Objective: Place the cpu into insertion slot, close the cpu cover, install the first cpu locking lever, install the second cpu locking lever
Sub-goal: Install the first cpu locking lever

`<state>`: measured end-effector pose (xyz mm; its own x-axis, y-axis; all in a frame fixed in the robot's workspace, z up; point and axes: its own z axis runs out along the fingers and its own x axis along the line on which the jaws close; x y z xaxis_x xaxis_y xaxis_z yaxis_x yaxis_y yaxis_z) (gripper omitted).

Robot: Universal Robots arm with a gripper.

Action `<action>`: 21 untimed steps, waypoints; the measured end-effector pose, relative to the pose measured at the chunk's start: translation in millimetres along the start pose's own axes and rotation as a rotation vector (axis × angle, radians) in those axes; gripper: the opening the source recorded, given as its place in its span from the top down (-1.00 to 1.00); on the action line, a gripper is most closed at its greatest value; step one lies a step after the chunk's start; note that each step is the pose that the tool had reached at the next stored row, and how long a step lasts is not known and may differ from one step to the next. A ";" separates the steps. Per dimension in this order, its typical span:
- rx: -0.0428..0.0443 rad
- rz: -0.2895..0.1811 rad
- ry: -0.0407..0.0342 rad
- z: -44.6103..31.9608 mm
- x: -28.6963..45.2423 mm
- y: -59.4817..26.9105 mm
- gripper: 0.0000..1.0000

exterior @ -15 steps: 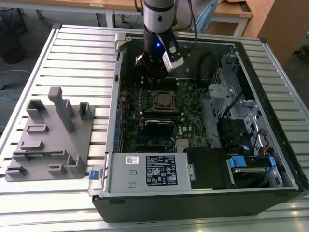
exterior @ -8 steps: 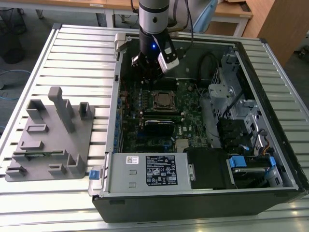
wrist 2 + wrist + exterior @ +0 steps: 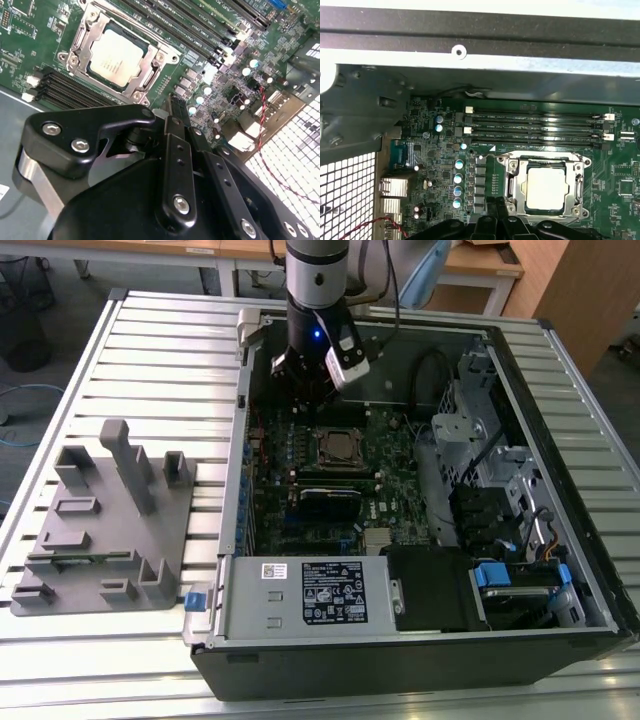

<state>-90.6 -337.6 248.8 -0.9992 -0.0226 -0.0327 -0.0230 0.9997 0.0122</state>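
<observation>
Jaws: pressed together, nothing gripped, per second wrist view. Gripper [image 3: 181, 107] hung tip-down over board [image 3: 400, 475], just beside slot [image 3: 75, 59]. No contact w/ slot, as far as can be judged.

Found cpu [image 3: 119, 54] seated flat in slot, dull silver top showing through window of cover [image 3: 150, 67]. Cover lying down over cpu, frame level w/ slot rim on visible sides. Memory slots [image 3: 535, 125] close alongside.

In exterior view, gripper placed inside case [image 3: 560, 570], between slot and case's far wall.

Step in hand, by judgement: cpu placement and cover closing look done, so lever stage. Levers [image 3: 509, 184] seen as thin rods along cover's sides. Cannot tell whether either is hooked under its catch.

Reqs for lever work, as judged: closed tip set squarely on thin rod end, pressed down and swung sideways under catch. Little room to spare, w/ board parts and memory slots crowding slot. Risk: tip slipping off rod onto board.
</observation>
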 end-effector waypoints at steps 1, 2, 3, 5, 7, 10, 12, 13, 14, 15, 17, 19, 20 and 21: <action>0.0000 0.000 0.0000 -1.1 0.0 0.0 0.79; 0.0001 0.000 0.0000 -2.2 -0.1 0.0 0.79; 0.0001 0.000 0.0000 -3.5 -0.1 0.0 0.79; 0.0000 0.000 0.0000 -5.9 -0.2 0.1 0.79; -0.0001 0.000 -0.0001 -6.8 -0.2 0.1 0.79; -0.0002 0.000 -0.0002 -6.9 -0.2 0.1 0.79; 0.0003 0.000 0.0001 -7.1 1.0 0.1 0.79; 0.0003 0.000 0.0000 -6.9 1.8 0.2 0.79; 0.0003 0.000 0.0000 -6.8 2.6 0.2 0.79; 0.0004 0.000 -0.0001 -6.7 3.5 0.2 0.79; 0.0004 0.000 0.0000 -6.3 4.8 0.2 0.79; 0.0006 0.000 0.0001 -6.4 4.9 0.2 0.79; 0.0006 0.000 0.0001 -6.4 4.9 0.2 0.79; 0.0006 0.000 0.0001 -6.3 5.0 0.2 0.79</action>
<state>-95.7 -337.5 255.0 -0.9992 -0.0227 -0.0326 -0.0231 0.9997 0.0116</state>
